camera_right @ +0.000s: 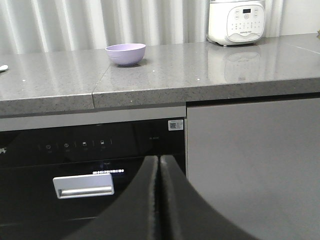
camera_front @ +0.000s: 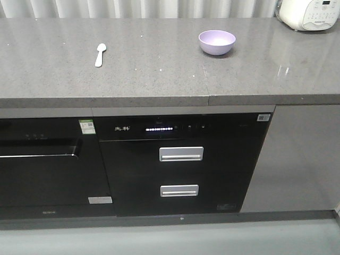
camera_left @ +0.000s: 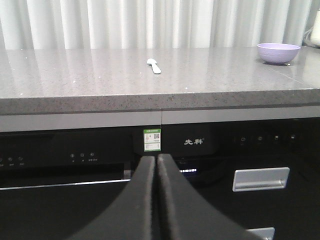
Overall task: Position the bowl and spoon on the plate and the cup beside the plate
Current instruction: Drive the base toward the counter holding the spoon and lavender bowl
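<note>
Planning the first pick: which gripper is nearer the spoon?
Left. The left gripper sits higher than the counter top, spoon straight ahead; the right gripper sees it far off to its left, beyond the bowl.

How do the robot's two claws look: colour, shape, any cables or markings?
The left claw and the right claw look alike: matte black, smooth, each of two curved halves, narrow at the tip and widening toward the camera. No cables or markings show. The arms are out of view.
</note>
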Robot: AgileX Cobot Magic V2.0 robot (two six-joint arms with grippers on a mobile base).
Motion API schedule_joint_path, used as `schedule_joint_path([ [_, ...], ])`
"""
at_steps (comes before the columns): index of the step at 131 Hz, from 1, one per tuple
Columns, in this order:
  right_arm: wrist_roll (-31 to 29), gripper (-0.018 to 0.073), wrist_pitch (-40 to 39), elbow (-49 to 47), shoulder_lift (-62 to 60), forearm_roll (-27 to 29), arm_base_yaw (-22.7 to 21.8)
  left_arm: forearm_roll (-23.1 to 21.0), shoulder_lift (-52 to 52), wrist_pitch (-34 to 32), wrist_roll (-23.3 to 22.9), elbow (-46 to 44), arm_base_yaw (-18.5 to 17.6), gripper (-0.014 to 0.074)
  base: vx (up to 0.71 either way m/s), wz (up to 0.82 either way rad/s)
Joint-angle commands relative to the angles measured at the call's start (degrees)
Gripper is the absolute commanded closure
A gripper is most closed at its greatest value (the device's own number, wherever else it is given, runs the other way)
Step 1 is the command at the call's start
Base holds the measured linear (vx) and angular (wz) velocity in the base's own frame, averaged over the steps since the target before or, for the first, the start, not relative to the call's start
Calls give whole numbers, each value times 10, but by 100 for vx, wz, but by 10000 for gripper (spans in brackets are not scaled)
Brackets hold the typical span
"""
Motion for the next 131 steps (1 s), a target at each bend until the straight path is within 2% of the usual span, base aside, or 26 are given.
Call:
schedule_joint_path([
  [1, -1, 566, -39, 3, -1, -4, -3, -6, -9, -46, -1, 6, -4, 603, 26, -1],
  [131, -1, 566, -39, 3, -1, -4, -3, -6, -9, -46, -1, 6, -4, 603, 26, -1],
])
